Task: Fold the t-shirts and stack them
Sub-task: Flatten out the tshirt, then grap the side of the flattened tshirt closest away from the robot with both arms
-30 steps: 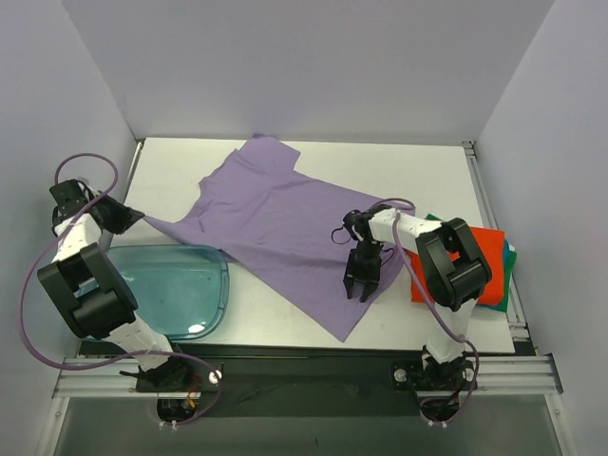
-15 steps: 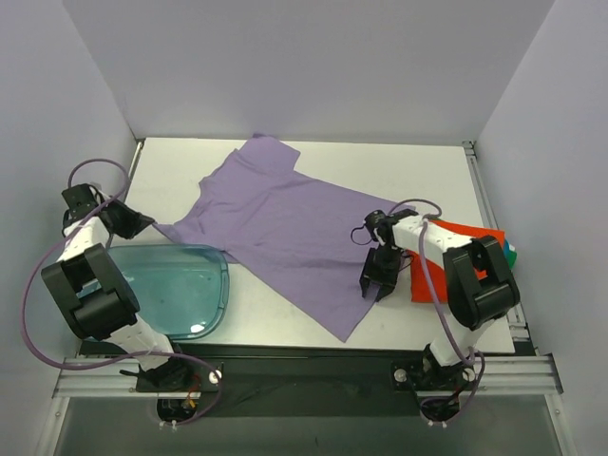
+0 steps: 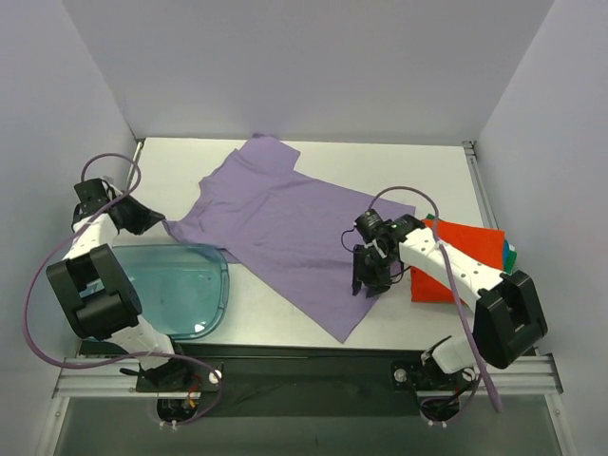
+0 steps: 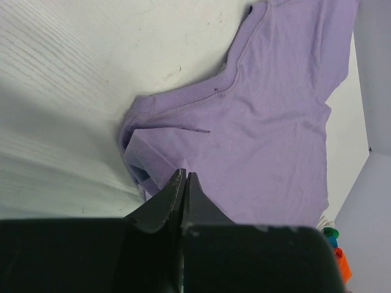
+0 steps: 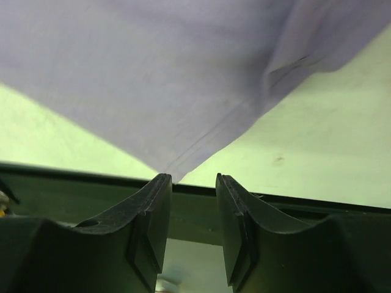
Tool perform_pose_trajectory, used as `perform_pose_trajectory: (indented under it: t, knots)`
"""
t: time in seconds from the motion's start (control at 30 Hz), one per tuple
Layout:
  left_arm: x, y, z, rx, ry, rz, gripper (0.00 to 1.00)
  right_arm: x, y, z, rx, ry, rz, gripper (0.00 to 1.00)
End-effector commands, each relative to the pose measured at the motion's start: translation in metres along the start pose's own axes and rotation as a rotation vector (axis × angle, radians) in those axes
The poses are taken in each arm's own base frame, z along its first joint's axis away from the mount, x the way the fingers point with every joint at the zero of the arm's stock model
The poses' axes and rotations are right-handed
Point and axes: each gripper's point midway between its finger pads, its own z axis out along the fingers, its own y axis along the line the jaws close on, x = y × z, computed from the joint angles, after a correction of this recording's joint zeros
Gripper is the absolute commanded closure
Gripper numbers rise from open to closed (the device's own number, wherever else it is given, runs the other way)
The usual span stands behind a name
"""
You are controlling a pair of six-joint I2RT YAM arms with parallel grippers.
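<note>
A lavender t-shirt [image 3: 275, 223] lies spread across the middle of the table, one corner [image 3: 342, 332] pointing at the near edge. My left gripper [image 3: 160, 224] is shut at the shirt's left sleeve [image 4: 143, 159], which bunches up right at the closed tips [image 4: 184, 175]. My right gripper [image 3: 367, 285] hangs open over the shirt's lower right part. In the right wrist view the hem corner [image 5: 174, 170] lies just beyond my right gripper [image 5: 192, 180], with nothing between its fingers. A folded orange-red t-shirt [image 3: 467, 255] lies at the right, on a green one showing only as an edge [image 3: 511, 255].
A translucent blue tray [image 3: 180, 285] stands at the near left, just below the left gripper. White walls close in the table on three sides. A metal rail [image 3: 304, 366] runs along the near edge.
The left gripper has moved right, and the sleeve has gone from stretched out to bunched. The right arm's elbow has swung out to the right while its gripper stayed over the shirt's lower right part.
</note>
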Motion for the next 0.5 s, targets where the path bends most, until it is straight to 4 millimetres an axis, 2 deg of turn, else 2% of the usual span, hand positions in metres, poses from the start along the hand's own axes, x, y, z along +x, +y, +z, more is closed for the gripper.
perform_pose_trajectory:
  t: [0.0, 0.07, 0.2, 0.47]
  knots:
    - [-0.018, -0.025, -0.012, 0.063, -0.068, 0.056, 1.0, 0.03, 0.01, -0.003, -0.022, 0.053, -0.087, 0.64]
    - [-0.019, -0.027, -0.012, 0.065, -0.069, 0.059, 1.0, 0.045, 0.022, 0.002, -0.037, 0.074, -0.12, 0.64]
    - [-0.017, -0.029, -0.008, 0.068, -0.056, 0.064, 1.0, 0.063, 0.042, 0.014, -0.05, 0.093, -0.183, 0.64]
    - [-0.017, -0.032, -0.001, 0.068, -0.037, 0.066, 1.0, 0.094, 0.052, 0.042, 0.049, 0.179, -0.283, 0.64]
